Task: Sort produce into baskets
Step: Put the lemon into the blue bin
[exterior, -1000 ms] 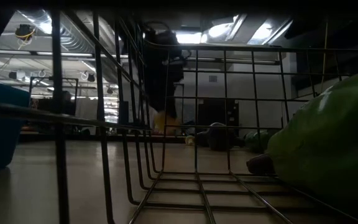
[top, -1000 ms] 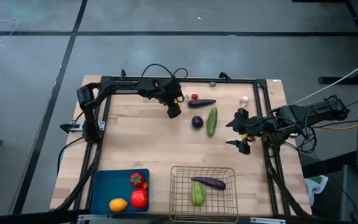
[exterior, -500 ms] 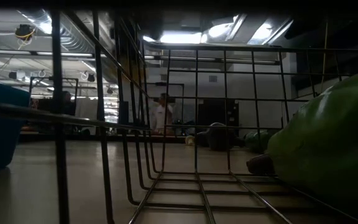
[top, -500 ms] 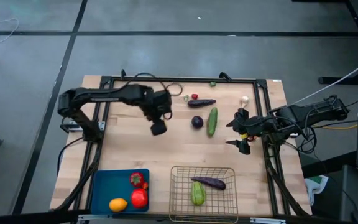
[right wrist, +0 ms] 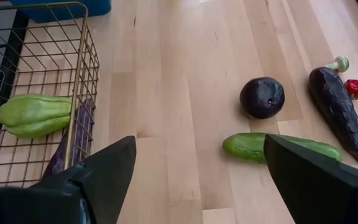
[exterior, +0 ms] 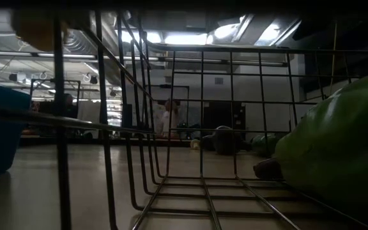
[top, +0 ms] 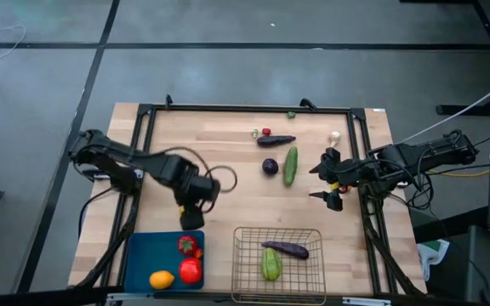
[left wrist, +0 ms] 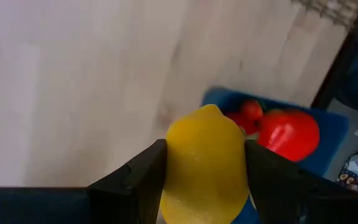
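My left gripper (top: 191, 219) is shut on a yellow lemon (left wrist: 205, 165) above the table, just at the far edge of the blue tray (top: 139, 255). The tray holds three red ones (top: 190, 270) (top: 187, 245) and an orange-yellow fruit (top: 162, 279). The wire basket (top: 243, 270) holds a purple eggplant (top: 286, 249) and a green vegetable (top: 270, 265). My right gripper (top: 330, 178) is open and empty near the table's right edge, beside the cucumber (top: 291, 164). My left gripper pinches the lemon by its two opposite sides (left wrist: 174, 168) between its two fingers (left wrist: 138, 180). The fingers come from above, slanting toward the table's near edge. The lemon is lifted clear of the table, its pointed end (left wrist: 211, 109) away from the wrist.
On the far half of the table lie a round purple eggplant (top: 270, 167), a long eggplant (top: 276, 140), a small red one (top: 266, 132), white garlic (top: 335, 136) and a small green piece (top: 291, 114). A black frame (top: 245, 108) edges the table. Bare wood lies in the middle.
My left gripper has swung from the far middle of the table toward the near left, ending at the blue tray's far edge, shut on the lemon throughout.
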